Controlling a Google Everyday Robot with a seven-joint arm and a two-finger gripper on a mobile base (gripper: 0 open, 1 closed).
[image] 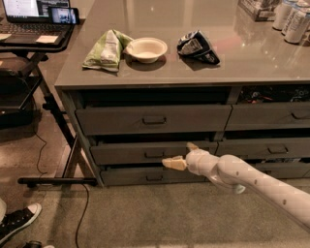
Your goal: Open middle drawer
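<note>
No word, brand or number can be read anywhere. The print on the green bag (104,48) and the dark bag (196,46), the labels on the cans (290,19) and the laptop screen (34,7) are all illegible. The gripper (177,153) hangs before the middle drawer (121,154), just right of its handle (155,155), fingers spread apart.

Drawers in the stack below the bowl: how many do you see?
3. Top drawer just under the counter, middle drawer below it, bottom drawer nearest the floor. The gripper is at the middle drawer's front, right of its handle. None looks hidden.
</note>
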